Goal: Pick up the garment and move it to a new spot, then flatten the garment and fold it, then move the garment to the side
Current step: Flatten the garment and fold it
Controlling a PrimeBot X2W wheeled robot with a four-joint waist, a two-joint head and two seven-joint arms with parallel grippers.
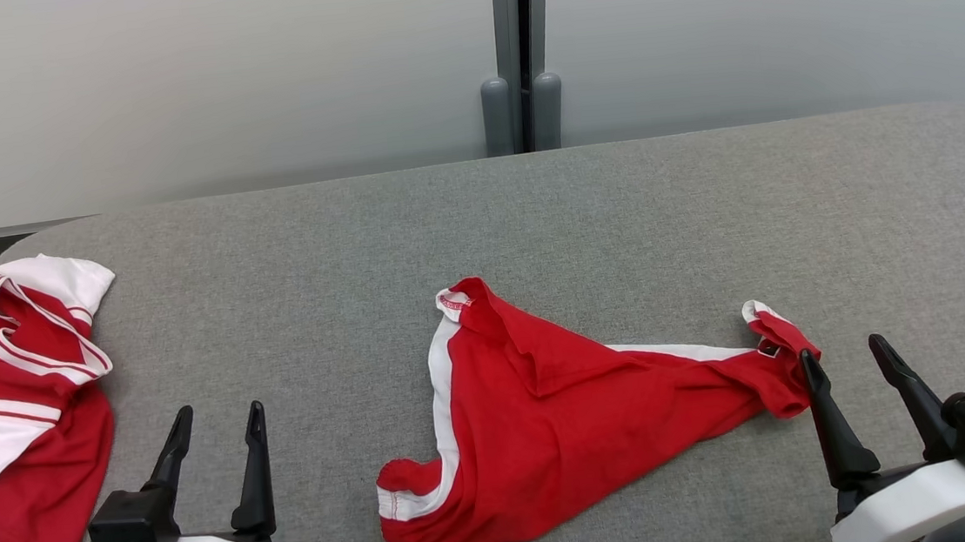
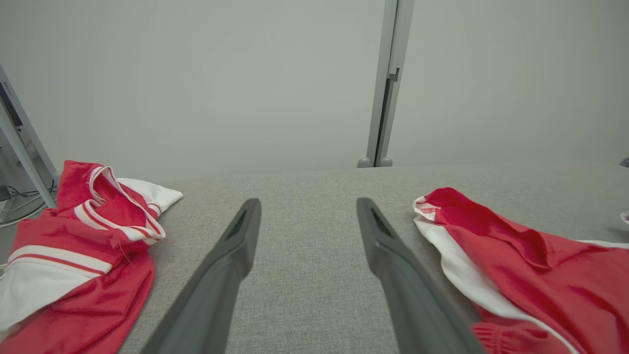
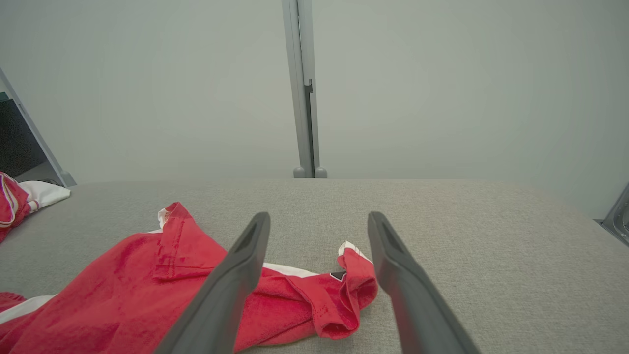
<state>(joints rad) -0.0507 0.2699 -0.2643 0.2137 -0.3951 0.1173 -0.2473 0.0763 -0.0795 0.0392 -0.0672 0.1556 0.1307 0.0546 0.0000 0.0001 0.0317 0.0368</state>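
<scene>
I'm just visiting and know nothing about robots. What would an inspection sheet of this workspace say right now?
Surface: grey fabric-covered table, two garments on it.
Job's things: red garment with white trim, crumpled mid-table, not folded.
Clutter: second red-and-white garment bunched at the left edge.
Grippers: left gripper open, empty; right gripper open, empty, at the red garment's right end.
Cables: loose wires beyond the table's left side.
Surroundings: pale wall, grey post.
</scene>
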